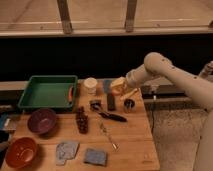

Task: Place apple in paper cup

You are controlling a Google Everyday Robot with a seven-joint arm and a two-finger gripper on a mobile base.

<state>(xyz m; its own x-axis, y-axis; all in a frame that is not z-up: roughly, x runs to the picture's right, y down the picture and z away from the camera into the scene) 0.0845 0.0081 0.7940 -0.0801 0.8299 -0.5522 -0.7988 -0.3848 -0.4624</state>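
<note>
The apple (118, 85) is yellow-orange and sits in my gripper (120, 89), which is shut on it and holds it above the table's back edge. The paper cup (90, 85) is cream-white and stands upright at the back of the table, just right of the green tray. The apple hangs a short way to the right of the cup and apart from it. My white arm (165, 70) reaches in from the right.
A green tray (47, 92) stands at the back left, with a purple bowl (41, 120) and a red-orange bowl (20, 151) in front of it. Dark grapes (81, 120), a black-handled tool (113, 116), a small dark cup (129, 103), a fork (108, 136) and two sponges (66, 150) lie on the wooden table (135, 145).
</note>
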